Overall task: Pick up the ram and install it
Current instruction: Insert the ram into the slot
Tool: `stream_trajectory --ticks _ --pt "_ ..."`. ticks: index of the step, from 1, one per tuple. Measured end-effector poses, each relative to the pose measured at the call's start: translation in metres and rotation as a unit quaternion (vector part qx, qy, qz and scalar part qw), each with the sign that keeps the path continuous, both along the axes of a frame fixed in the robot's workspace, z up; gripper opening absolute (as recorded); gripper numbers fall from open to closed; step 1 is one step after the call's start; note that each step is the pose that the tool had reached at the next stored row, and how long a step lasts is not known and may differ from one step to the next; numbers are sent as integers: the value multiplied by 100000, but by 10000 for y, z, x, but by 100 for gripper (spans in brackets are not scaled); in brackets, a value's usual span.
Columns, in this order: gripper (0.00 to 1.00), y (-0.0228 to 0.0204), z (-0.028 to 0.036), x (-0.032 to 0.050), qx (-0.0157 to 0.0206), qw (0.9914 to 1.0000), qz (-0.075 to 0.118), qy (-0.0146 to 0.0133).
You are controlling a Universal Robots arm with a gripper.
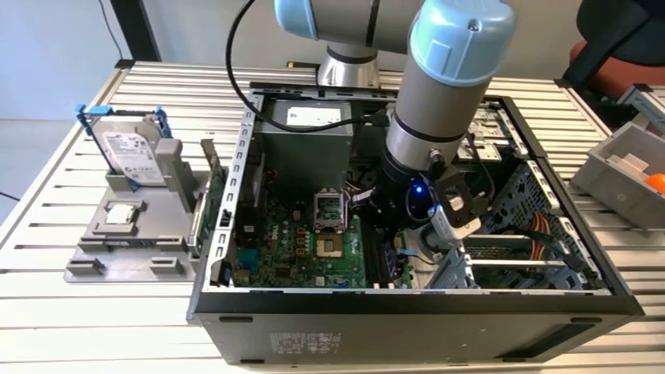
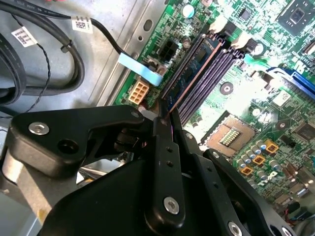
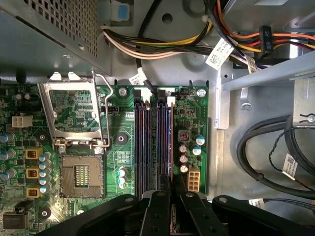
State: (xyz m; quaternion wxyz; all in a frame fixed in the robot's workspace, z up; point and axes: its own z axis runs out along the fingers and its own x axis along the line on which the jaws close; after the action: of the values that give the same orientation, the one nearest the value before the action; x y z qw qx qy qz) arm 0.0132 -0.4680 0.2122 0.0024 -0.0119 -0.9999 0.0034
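The ram [image 2: 194, 69] is a dark, thin stick with a copper-coloured edge. It stands on edge in the outermost memory slot [image 3: 170, 142] of the green motherboard [image 3: 125, 147], next to several dark slots with nothing in them. My gripper [image 2: 164, 117] has its black fingers [image 3: 158, 206] closed over the near end of the ram. In the exterior view the arm's wrist [image 1: 416, 199] reaches down into the open computer case [image 1: 416, 300], over the board's right side.
A bare CPU socket [image 3: 78, 172] with its raised metal frame [image 3: 74, 113] lies beside the slots. Cable bundles [image 3: 162, 44] and thick black cables [image 3: 266, 147] run close by. A hard drive [image 1: 135, 152] stands on a grey fixture at the exterior view's left, a grey bin [image 1: 628, 167] at its right.
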Motion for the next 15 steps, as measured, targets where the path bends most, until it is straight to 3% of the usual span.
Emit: stream_trajectory --ticks 15 --pt "0 0 24 11 -2 99999 -417 4"
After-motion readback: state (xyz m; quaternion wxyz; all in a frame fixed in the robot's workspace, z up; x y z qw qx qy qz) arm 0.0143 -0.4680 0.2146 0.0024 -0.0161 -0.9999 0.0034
